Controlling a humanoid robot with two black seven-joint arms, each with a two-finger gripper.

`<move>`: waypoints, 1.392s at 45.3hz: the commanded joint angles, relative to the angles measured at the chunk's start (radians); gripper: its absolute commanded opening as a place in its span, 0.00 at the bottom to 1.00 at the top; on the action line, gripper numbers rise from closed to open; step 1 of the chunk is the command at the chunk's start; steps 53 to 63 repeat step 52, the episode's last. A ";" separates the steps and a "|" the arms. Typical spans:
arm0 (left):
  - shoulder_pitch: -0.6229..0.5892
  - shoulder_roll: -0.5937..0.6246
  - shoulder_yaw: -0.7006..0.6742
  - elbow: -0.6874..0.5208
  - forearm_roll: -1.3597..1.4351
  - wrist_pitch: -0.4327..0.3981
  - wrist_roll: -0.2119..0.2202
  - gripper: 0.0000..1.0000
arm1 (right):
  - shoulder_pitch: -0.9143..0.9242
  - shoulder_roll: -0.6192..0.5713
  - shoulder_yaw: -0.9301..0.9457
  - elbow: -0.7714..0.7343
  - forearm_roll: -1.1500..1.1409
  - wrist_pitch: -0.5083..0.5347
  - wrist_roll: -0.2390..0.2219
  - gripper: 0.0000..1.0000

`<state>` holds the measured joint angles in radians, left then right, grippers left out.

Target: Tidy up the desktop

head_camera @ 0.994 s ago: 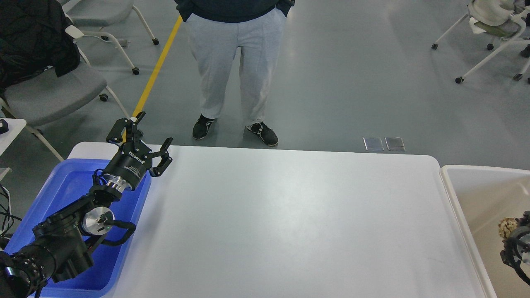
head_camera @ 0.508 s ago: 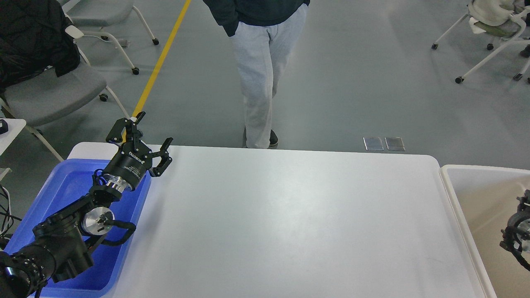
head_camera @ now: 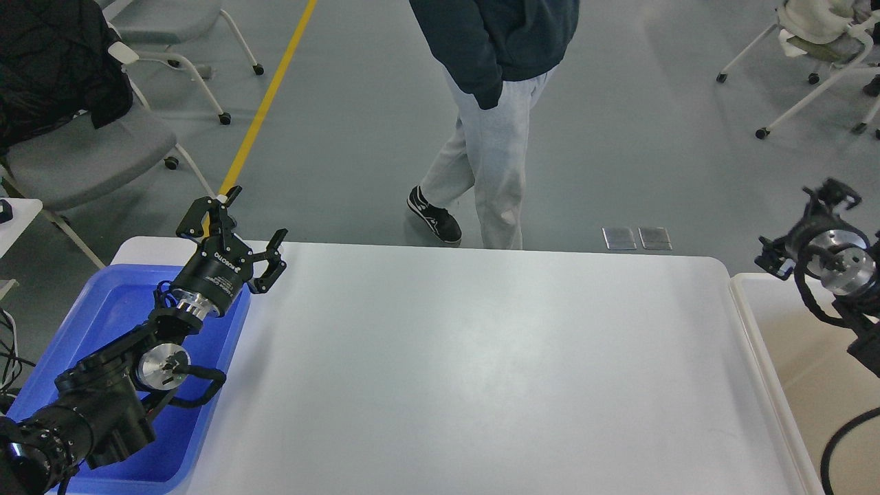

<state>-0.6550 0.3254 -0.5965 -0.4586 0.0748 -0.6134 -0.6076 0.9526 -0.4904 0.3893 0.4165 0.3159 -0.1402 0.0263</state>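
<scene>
The desktop [head_camera: 481, 357] is a wide white tabletop with rounded corners, and nothing lies on it. My left gripper [head_camera: 258, 213] is open and empty, held above the far left corner of the desktop, over the edge of the blue tray [head_camera: 103, 295]. My right gripper [head_camera: 801, 223] is raised above the far end of the beige bin [head_camera: 746, 309], just off the desktop's right edge. Its two fingers stand apart with nothing between them.
A person [head_camera: 495, 103] in grey trousers walks just beyond the far edge of the table. Wheeled chairs stand at the far left [head_camera: 82, 151] and far right [head_camera: 818, 48]. My left arm lies over the blue tray.
My right gripper has risen out of the beige bin, where it was low beside a crumpled brownish thing, to above the bin's far end. The person has walked to the right. My left arm has not moved.
</scene>
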 commanded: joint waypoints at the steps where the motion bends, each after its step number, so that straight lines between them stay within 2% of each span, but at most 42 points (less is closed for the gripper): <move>1: 0.000 0.001 0.000 0.000 0.000 0.000 -0.001 1.00 | 0.103 0.061 0.088 0.067 -0.003 0.083 -0.006 1.00; 12: 0.000 0.000 0.000 0.000 0.000 0.000 -0.001 1.00 | 0.063 0.125 0.132 0.150 -0.001 0.320 0.000 1.00; 16: 0.000 0.000 0.000 0.000 0.000 0.000 -0.001 1.00 | 0.046 0.170 0.152 0.145 -0.003 0.361 0.003 1.00; 26: 0.000 0.000 0.000 0.000 0.000 0.000 -0.001 1.00 | -0.018 0.273 0.172 0.130 -0.004 0.366 0.010 1.00; 32: 0.000 0.000 0.000 0.000 0.000 0.000 -0.001 1.00 | -0.072 0.317 0.172 0.130 -0.006 0.373 0.038 1.00; 43: 0.000 0.000 0.000 0.000 -0.001 0.000 -0.001 1.00 | -0.167 0.334 0.172 0.128 -0.006 0.419 0.073 1.00; 63: 0.000 0.000 0.000 0.000 0.000 0.000 -0.001 1.00 | -0.201 0.332 0.172 0.111 -0.006 0.447 0.075 1.00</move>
